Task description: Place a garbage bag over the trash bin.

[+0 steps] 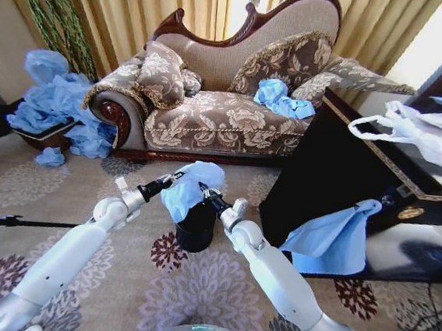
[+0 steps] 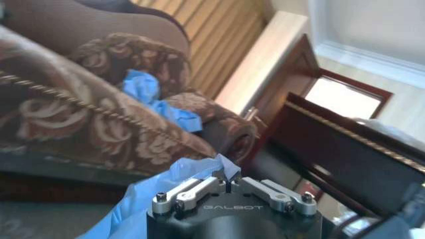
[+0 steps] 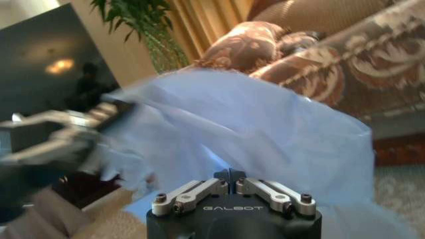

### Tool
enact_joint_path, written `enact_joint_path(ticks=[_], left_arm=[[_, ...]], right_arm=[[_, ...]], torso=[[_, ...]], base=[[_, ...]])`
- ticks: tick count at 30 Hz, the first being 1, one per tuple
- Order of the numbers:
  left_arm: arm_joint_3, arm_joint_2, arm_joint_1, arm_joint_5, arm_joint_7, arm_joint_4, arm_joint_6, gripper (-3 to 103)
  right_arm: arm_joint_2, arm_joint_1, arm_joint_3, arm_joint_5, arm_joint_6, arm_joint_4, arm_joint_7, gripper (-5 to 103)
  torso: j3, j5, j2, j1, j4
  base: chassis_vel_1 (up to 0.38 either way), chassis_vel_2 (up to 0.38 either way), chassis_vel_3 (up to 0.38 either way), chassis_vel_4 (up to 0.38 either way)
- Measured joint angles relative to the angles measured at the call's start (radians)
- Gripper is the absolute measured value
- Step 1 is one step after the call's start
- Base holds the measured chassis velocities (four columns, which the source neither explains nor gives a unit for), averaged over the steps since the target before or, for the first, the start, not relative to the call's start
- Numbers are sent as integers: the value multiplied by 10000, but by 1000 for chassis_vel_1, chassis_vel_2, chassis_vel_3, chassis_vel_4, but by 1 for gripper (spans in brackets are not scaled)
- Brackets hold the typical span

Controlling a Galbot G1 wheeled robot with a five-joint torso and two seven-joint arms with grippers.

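Reaching forward from the lower corners of the head view, both white arms are angled inward so that their wrists converge above the patterned carpet (image 1: 217,290). The left gripper (image 1: 174,180) is held a little higher than the right gripper (image 1: 201,188), each closed on an opposite side of the garbage bag (image 1: 190,187). The bag is seen as a crumpled, light blue bunch of thin film stretched between the two tools. It hangs directly above the trash bin (image 1: 196,227), a small black cylinder standing on the carpet in front of the sofa (image 1: 226,111), and its lower folds are draped over the bin's rim. A heap of blue bags (image 1: 55,102) is piled beside the sofa's left end, and a white plastic bag (image 1: 420,134) lies on the dark cabinet (image 1: 338,169) to the right.

In the left wrist view, the left gripper (image 2: 229,183) is shown with its fingers pressed together on a pinch of the blue film (image 2: 159,199), which spills away to one side; the sofa and the dark cabinet are seen beyond.

In the right wrist view, the right gripper (image 3: 230,173) is likewise clamped on the bag (image 3: 265,129), which is spread as a broad translucent sheet in front of it. The left gripper (image 3: 99,117) is seen holding the sheet's far edge.
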Motion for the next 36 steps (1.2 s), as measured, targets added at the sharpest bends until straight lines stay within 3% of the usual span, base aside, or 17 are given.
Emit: enact_joint_path(ticks=[3,6,10,13,16,18,23,29,36], left_arm=[[-2,155,-2,-91,52,-340,69,0],[-117,545,164,-191,457,-1067,275,0],[-170,730,370,-244,809,-1465,402,0],[-135,757,399,-217,995,-1500,450,0],[-83,778,389,-187,1133,-1434,471,0],[2,844,245,-170,1282,-1241,509,0],[133,921,-58,-174,1411,-973,545,0],[271,976,-403,-186,1541,-701,612,0],[416,984,-687,-187,1561,-365,618,0]], right_arm=[[-51,95,165,437,-38,-393,-417,0],[-348,418,388,1110,-68,-1261,-2086,0],[-424,713,391,1474,-157,-1662,-2969,0],[-401,842,384,1715,-241,-1740,-3200,0],[-463,946,280,2137,-564,-1646,-3439,0],[-831,1052,-66,2378,-1208,-1330,-4098,0],[-1403,1259,-672,2319,-1998,-952,-5022,0],[-1836,1652,-1261,1941,-2245,-776,-5508,0],[-2097,1744,-1577,2377,-2409,-267,-5656,0]], torso=[[0,2,0,0,0],[0,2,0,0,-2],[0,2,0,0,2],[0,1,0,0,2],[0,1,0,0,2],[0,-2,0,0,1],[0,-1,0,0,-4],[1,0,0,1,1],[1,-2,0,2,2]], base=[[0,0,0,0],[0,0,0,0],[0,0,0,0],[0,0,0,0],[0,0,0,0],[0,0,0,0],[0,0,0,0],[0,0,0,0],[0,0,0,0]])
